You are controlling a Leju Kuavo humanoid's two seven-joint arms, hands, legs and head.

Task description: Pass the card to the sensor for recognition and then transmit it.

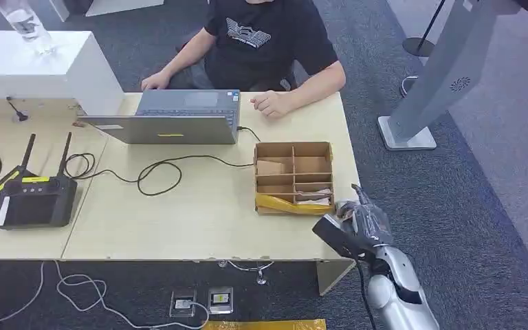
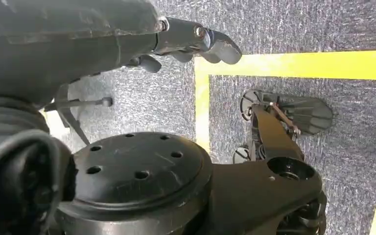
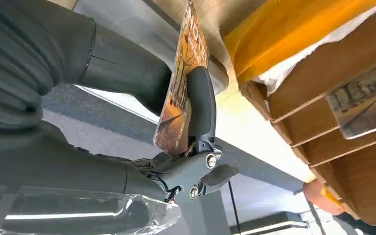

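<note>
at the tabletop's (image 1: 199,227) near right corner, the right hand (image 1: 357,223) pinched the card (image 3: 181,105) between thumb and finger, just beside the divided cardboard box (image 1: 293,177). the thin edge-on hold looked liable to slip (or clip the box wall). open carpet lay to the right. the left hand (image 2: 196,41) hung low, fingers curled on nothing.

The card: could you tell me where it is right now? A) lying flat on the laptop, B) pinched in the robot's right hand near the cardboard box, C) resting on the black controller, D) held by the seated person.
B: the right wrist view shows the card pinched between the thumb and a finger of the right hand, close beside the divided cardboard box.
</note>
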